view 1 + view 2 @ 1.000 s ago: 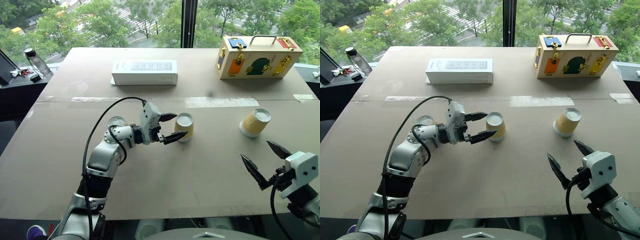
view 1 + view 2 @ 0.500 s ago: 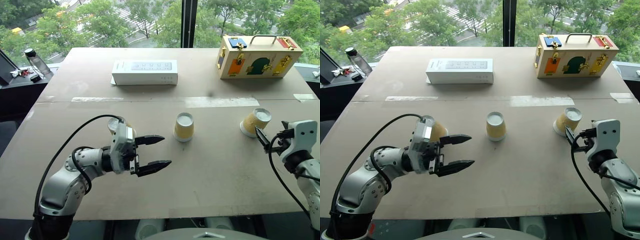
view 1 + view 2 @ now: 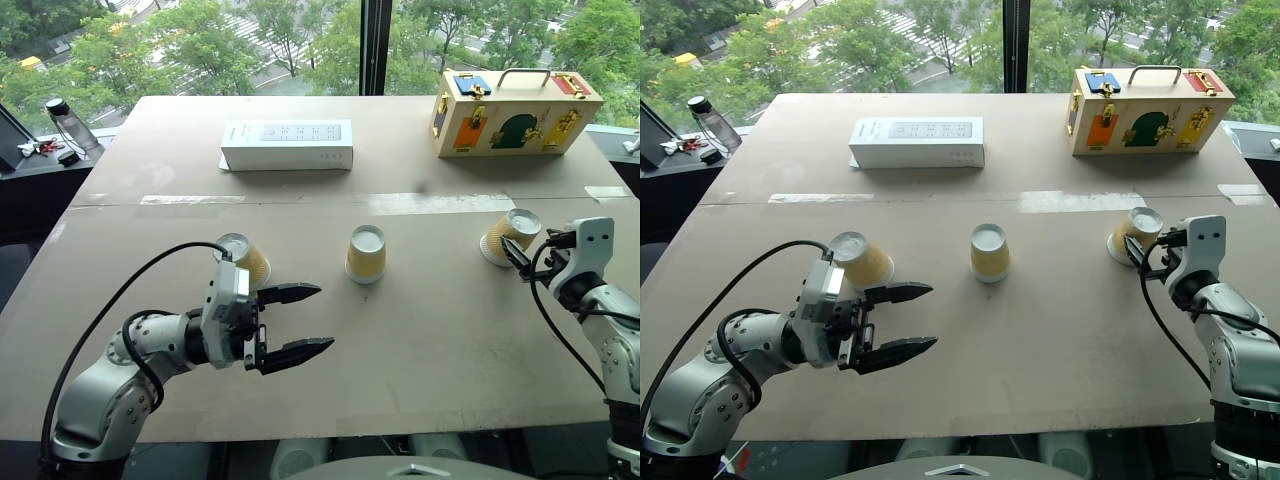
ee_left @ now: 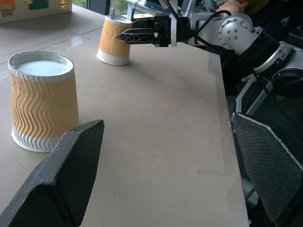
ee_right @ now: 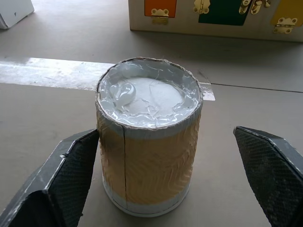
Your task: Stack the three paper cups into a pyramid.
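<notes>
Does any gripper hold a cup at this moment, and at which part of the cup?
Nothing is held. The left gripper is open over bare table; the right gripper is open around the right cup, not touching.

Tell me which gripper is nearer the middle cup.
Left. The left gripper sits open just short of the middle cup; the right gripper is farther off, open around another cup.

Head pair: high, looking forward and down over the counter (image 3: 400, 340), both sharing nearly the whole top. Left wrist: low, facing across the counter toward the right tool (image 4: 124, 35). Right wrist: close on the right-hand cup (image 5: 147, 137), also in head views.
</notes>
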